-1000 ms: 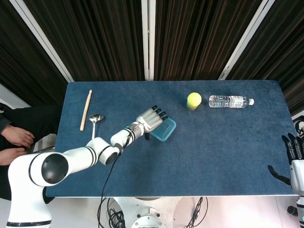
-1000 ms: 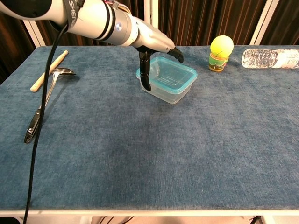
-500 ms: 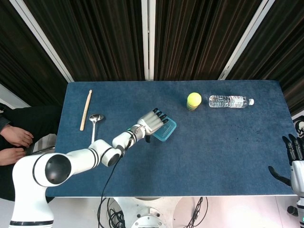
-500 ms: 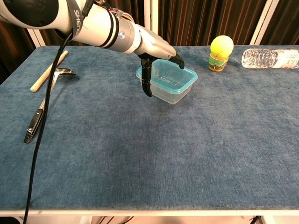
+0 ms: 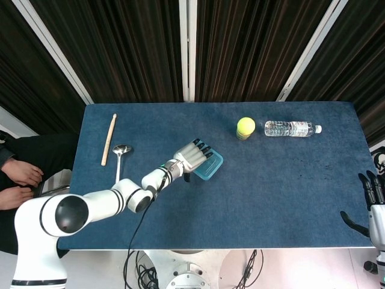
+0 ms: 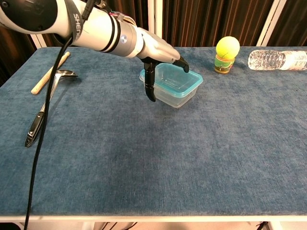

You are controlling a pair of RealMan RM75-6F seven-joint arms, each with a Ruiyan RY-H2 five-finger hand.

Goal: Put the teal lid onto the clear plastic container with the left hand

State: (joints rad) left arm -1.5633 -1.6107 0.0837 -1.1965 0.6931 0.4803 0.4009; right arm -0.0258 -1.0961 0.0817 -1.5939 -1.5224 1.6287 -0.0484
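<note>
Two things matter most: the teal plastic lid (image 6: 173,82) and the clear rectangular plastic container (image 6: 173,93) beneath it, near the middle of the blue cloth-covered table (image 6: 144,158). The lid seems to sit on the container's rim, though I cannot tell whether it is snapped down. Over it is the left hand (image 6: 160,50), fingers spread flat above the far end, thumb hanging down beside the container's wall; it seems to hold nothing. The right hand (image 5: 372,201) hangs off the table's edge, fingers apart. I judge the lid light, thin and slightly flexible, slick too; pressing down along its rim suits it best.
</note>
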